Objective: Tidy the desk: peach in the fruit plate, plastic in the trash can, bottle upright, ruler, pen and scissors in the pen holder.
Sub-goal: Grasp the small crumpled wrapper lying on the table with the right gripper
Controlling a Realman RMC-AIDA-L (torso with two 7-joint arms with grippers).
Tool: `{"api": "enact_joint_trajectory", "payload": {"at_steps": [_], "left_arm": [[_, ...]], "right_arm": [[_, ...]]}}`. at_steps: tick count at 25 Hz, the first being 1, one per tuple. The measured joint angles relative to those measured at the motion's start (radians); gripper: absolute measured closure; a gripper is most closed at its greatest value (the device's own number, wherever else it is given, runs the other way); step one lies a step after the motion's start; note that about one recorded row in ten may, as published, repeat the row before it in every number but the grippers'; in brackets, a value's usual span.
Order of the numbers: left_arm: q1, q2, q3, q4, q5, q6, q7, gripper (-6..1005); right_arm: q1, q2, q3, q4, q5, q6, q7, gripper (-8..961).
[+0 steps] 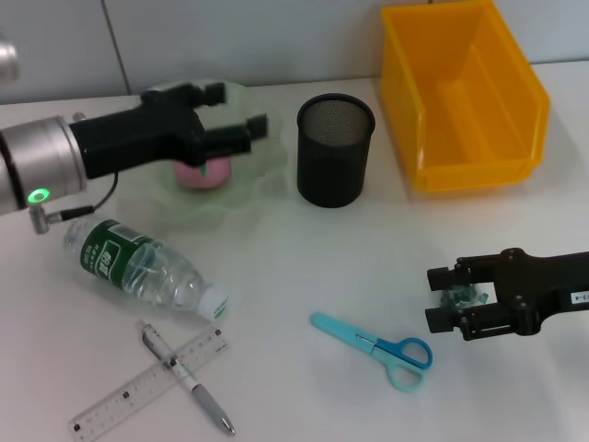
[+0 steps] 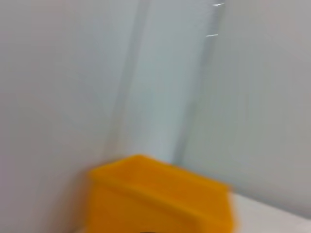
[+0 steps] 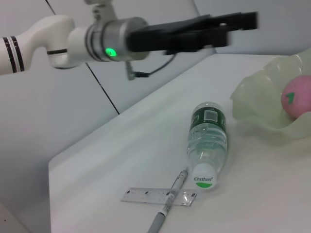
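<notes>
While the left gripper hangs above the pale green translucent fruit plate with its black fingers spread and nothing between them, the pink peach sits inside that plate, partly hidden under the gripper body. From the right wrist view the same gripper shows well above the plate, clear of the peach.

Right gripper low over the white desk, near the right edge, jaws open at a small crumpled greenish piece of plastic; firm contact cannot be judged.

Clear plastic water bottle with green label lies on its side at the desk's left, white cap pointing toward the desk's centre. Just beside the cap, a transparent ruler lies flat with a silver pen crossing over it. Both are also seen in the right wrist view: bottle, ruler, pen.

Light blue scissors with blue-lined handles lie closed on the desk, between ruler and right gripper.

Black mesh cylindrical pen holder stands upright beside the plate. Orange-yellow plastic bin stands at the far right; left wrist view shows only this bin and wall.
</notes>
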Motion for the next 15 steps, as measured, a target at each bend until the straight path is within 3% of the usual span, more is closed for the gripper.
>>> {"api": "enact_joint_trajectory", "payload": {"at_steps": [3, 6, 11, 14, 15], "left_arm": [[0.009, 0.025, 0.013, 0.007, 0.048, 0.216, -0.048, 135], [0.01, 0.027, 0.013, 0.006, 0.105, 0.291, -0.074, 136], [0.019, 0.011, 0.014, 0.004, 0.249, 0.393, -0.09, 137], [0.019, 0.011, 0.014, 0.004, 0.249, 0.393, -0.09, 137], [0.023, -0.002, 0.011, 0.006, 0.314, 0.413, -0.083, 137]], "right_arm": [[0.0, 0.0, 0.0, -0.002, -0.001, 0.001, 0.0, 232], [0.0, 0.0, 0.0, -0.003, -0.001, 0.001, 0.0, 233], [0.0, -0.002, -0.007, -0.006, -0.002, 0.001, 0.0, 234], [0.0, -0.004, -0.009, -0.007, -0.002, 0.001, 0.0, 235], [0.0, -0.005, -0.009, -0.007, -0.002, 0.001, 0.0, 235]]}}
